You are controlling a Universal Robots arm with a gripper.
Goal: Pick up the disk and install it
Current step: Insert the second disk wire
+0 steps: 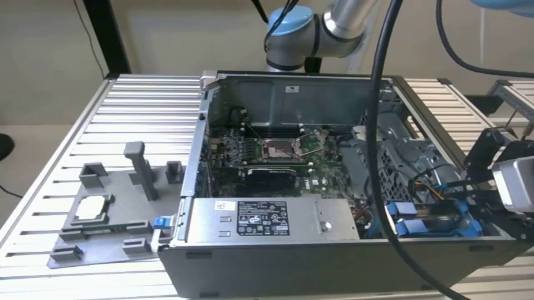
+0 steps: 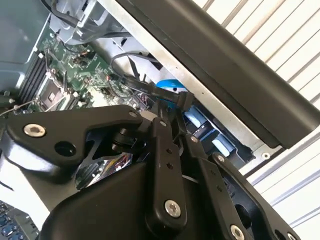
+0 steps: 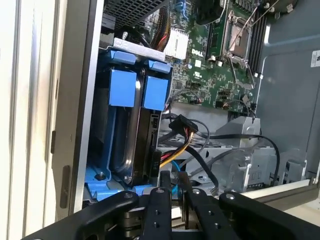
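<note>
The disk [image 3: 131, 142] stands edge-on in the drive bay at the front corner of the open computer case [image 1: 334, 262], framed by its blue bracket [image 3: 122, 87]. In the exterior view the disk's blue bracket [image 1: 427, 224] sits at the case's near right corner. My gripper [image 3: 171, 177] hovers just outside that bay, beside the bracket's end and a bundle of black and yellow cables. Its black fingers [image 2: 161, 150] lie close together, shut, with a cable held between them. In the exterior view the gripper [image 1: 482, 201] hangs at the right side of the case.
A motherboard [image 1: 279, 153] fills the case floor, and a grey power supply box [image 1: 254, 220] with a black-white label lies along the front. Loose cables [image 3: 200, 150] cross next to the bay. A grey fixture [image 1: 109, 212] with a small silver chip [image 1: 92, 208] rests on the slatted table at the exterior view's left.
</note>
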